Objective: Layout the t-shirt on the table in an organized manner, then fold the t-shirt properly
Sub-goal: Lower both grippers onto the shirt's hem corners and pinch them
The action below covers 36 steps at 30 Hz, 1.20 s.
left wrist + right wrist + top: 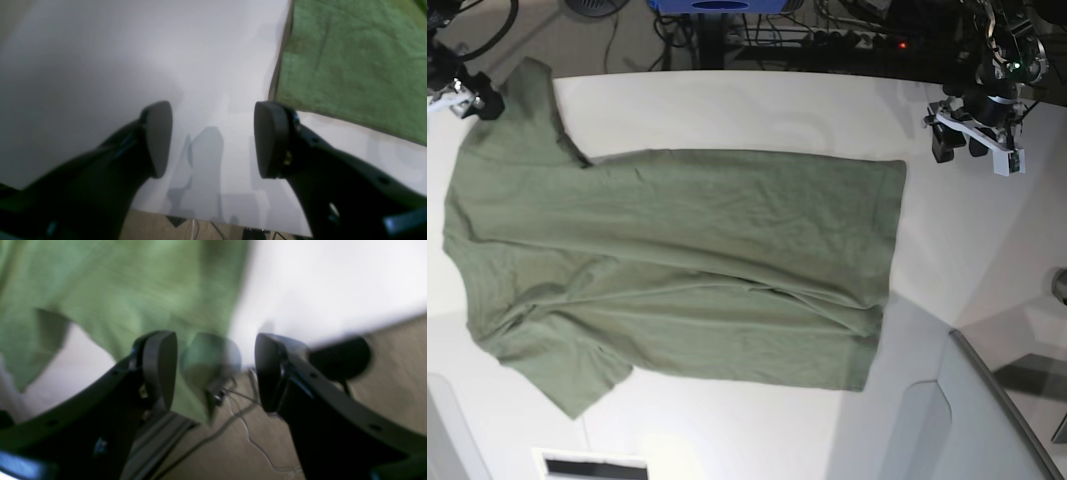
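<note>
The olive-green t-shirt (pixel 677 270) lies spread flat on the white table (pixel 757 110), collar end at the left, hem at the right. My left gripper (pixel 959 143) hovers past the hem's far corner; in its wrist view the gripper (pixel 213 140) is open with bare table between the pads, and the t-shirt (pixel 353 56) fills the upper right. At the far sleeve my right gripper (pixel 472 100) hangs by the table's edge. Its blurred wrist view shows the gripper (pixel 215 373) open, with the t-shirt (pixel 116 290) just beyond the fingertips.
Cables (pixel 247 430) trail over the beige floor (pixel 393 380) below the table edge on the right arm's side. A grey panel (pixel 967 410) stands at the near right corner. Dark equipment and wires (pixel 847 30) crowd the far side.
</note>
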### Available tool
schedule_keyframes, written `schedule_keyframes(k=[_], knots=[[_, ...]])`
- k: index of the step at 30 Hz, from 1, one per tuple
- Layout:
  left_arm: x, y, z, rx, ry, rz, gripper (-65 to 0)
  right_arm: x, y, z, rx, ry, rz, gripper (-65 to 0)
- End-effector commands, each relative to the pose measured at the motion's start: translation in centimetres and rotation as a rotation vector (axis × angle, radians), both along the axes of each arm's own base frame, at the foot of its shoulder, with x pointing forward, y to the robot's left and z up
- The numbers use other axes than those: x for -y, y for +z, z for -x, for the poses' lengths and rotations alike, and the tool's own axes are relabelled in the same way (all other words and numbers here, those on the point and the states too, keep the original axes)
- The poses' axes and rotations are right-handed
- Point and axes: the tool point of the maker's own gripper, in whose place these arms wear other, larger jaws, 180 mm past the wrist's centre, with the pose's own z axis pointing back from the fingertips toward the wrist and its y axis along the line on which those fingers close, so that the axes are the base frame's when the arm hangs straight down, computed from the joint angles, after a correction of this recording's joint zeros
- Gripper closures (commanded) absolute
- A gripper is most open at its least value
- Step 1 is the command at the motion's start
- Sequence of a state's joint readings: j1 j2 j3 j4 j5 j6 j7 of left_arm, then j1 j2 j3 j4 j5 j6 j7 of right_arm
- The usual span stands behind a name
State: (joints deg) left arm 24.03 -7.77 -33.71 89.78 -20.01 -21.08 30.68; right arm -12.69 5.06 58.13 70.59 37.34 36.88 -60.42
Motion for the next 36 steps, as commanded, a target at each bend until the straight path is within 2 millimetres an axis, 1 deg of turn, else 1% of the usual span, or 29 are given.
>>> schedule_keyframes(k=[1, 6, 21, 22, 24, 25, 26, 28, 30, 34, 36], knots=[[-0.3, 0.9, -0.5, 0.036, -0.004, -0.009, -37.5, 0.8, 0.3, 0.2, -0.002, 0.011, 0.018, -34.8], [-0.3, 0.8, -0.3, 0.031, -0.004, -0.009, -37.4, 0.0, 0.2, -0.3, 0.018, 0.049, 0.010, -34.8], [-0.3, 0.8, -0.3, 0.031, -0.004, -0.008, -37.4, 0.0, 0.3, -0.8, 0.028, 0.054, 0.009, -34.7], [-0.3, 0.8, -0.3, 0.031, -0.004, -0.008, -37.4, -0.2, 0.3, -0.9, 0.027, 0.063, 0.007, -34.7], [-0.3, 0.8, -0.3, 0.031, -0.004, -0.008, -37.4, -1.3, 0.1, -1.6, 0.024, 0.115, -0.002, -34.5], [-0.3, 0.8, -0.3, 0.031, -0.004, -0.008, -37.4, -1.8, 0.0, -1.8, 0.023, 0.134, -0.007, -33.3], [-0.3, 0.8, -0.3, 0.031, -0.004, -0.008, -37.4, -2.3, -0.1, -1.9, 0.023, 0.149, -0.013, -30.2], [-0.3, 0.8, -0.3, 0.031, -0.004, -0.008, -37.4, -2.6, -0.1, -2.2, 0.029, 0.155, -0.016, -22.4], [-0.3, 0.8, -0.3, 0.031, -0.004, -0.008, -37.4, -2.7, 0.0, -2.7, 0.036, 0.156, -0.018, -18.5], [-0.3, 0.8, -0.2, 0.030, -0.003, -0.007, -37.4, -2.4, 0.2, -2.8, 0.042, 0.149, -0.012, -13.1], [-0.3, 0.5, -0.2, 0.024, 0.002, -0.002, -37.4, -2.4, 0.2, -2.9, 0.044, 0.149, -0.012, -6.9]])
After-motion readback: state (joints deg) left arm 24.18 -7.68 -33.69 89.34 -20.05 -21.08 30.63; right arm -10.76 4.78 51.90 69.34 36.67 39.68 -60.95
